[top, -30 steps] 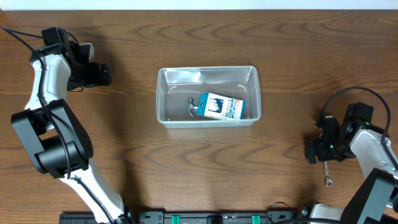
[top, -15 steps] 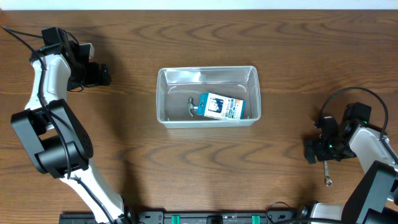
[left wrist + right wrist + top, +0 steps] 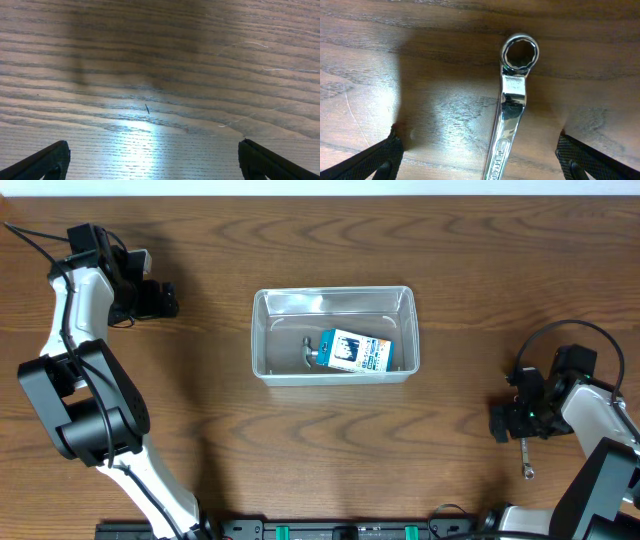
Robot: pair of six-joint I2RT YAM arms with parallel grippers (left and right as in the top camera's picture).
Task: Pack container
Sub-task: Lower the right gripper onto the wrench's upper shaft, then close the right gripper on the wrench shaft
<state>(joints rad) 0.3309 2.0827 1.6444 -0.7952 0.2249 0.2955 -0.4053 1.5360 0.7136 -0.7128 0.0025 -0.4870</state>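
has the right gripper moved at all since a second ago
No. In the overhead view the right gripper sits at the same spot over the upper end of the wrench as in both earlier pictures, jaws open.

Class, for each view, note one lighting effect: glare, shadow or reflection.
Left wrist: pale glare patch on the brown wooden table, shadow above. Right wrist: the shiny chrome ring spanner mirrors light, shadow beside it. Overhead: glints on the rim of the grey rectangular container.
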